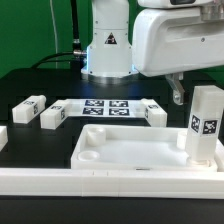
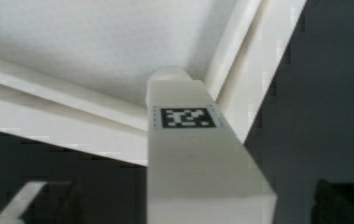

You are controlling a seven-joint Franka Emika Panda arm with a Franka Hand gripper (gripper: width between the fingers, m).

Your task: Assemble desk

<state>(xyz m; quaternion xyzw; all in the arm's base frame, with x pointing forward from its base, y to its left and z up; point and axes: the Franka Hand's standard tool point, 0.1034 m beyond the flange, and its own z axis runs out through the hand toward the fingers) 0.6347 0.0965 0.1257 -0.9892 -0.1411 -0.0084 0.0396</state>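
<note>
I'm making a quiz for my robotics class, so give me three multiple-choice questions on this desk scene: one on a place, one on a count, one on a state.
1. Where does the upright leg stand?
A on the marker board; B at the top's end on the exterior view's right; C beside the robot's base.
2. How many legs lie flat on the table?
A one; B five; C three.
3. The claw is:
A open; B shut on a leg; C shut on the top.

Answers: B, it rises from the top's corner; C, three legs lie flat; A, the wrist view shows gaps between its fingers and the leg.
</note>
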